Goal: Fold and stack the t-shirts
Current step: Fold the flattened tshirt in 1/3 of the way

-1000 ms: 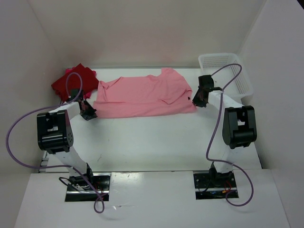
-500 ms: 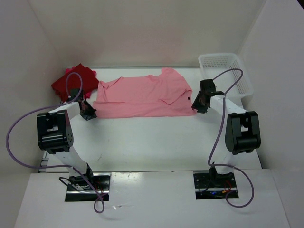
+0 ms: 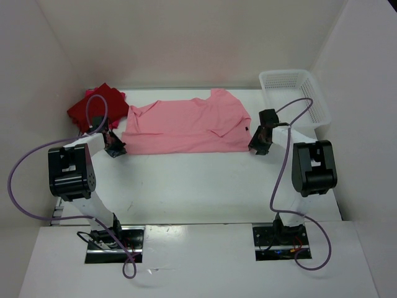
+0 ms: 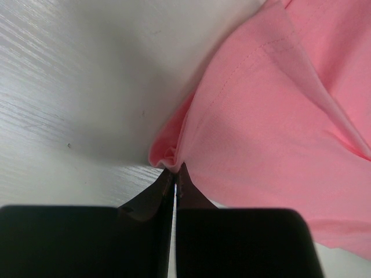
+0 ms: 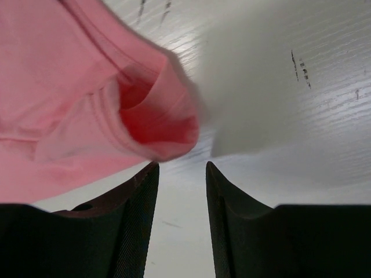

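Our left gripper [image 4: 175, 172] is clenched on a pinch of the pink t-shirt [image 3: 186, 127] at its near left corner, the arm reaching low from the near edge of the desk [image 3: 198, 186]. Our right gripper [image 5: 179, 168] stands released, nothing between its jaws, with the shirt's near right corner just ahead of the fingers. Since a second ago the right jaws have parted and that wrist has drawn back toward the near edge; the left has not moved. The shirt lies spread along the desk's far edge. A red t-shirt [image 3: 98, 107] is heaped in the far left corner and a white basket [image 3: 284, 72] sits in the far right corner.
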